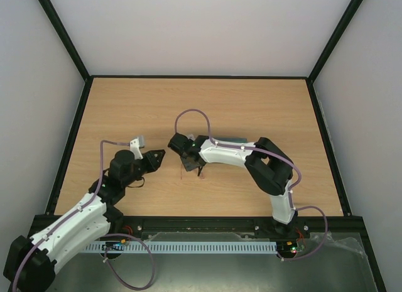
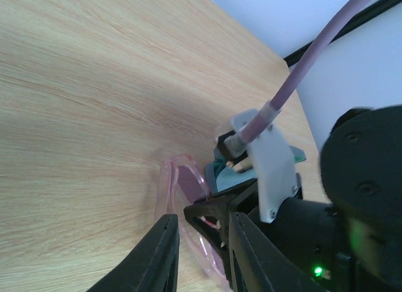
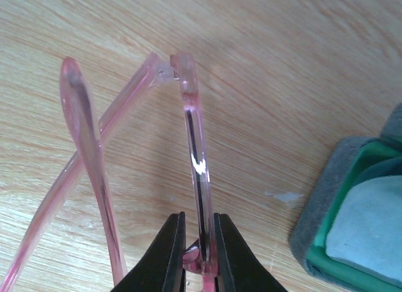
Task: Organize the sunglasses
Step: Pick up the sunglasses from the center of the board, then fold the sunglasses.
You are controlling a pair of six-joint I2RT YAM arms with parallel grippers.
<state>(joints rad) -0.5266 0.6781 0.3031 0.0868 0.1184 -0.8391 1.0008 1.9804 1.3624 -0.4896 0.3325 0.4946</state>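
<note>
The sunglasses (image 3: pixel 196 141) have a thin translucent pink frame. My right gripper (image 3: pixel 198 218) is shut on the front frame and holds it edge-on just above the wooden table, with the temple arms (image 3: pixel 88 135) spread to the left. In the left wrist view the pink frame and purple lens (image 2: pixel 182 185) stand just beyond my left gripper (image 2: pixel 202 218), which is open and empty, its fingers (image 2: pixel 164 251) either side of the right gripper's tip. In the top view the left gripper (image 1: pixel 158 156) and right gripper (image 1: pixel 187 159) nearly meet at the table's middle.
A blue-grey case (image 3: pixel 352 232) lies open to the right of the glasses, teal-lined, with a light-blue cloth (image 3: pixel 370 220) in it. In the top view it (image 1: pixel 235 140) is mostly hidden under the right arm. Black rails edge the table (image 1: pixel 251 103).
</note>
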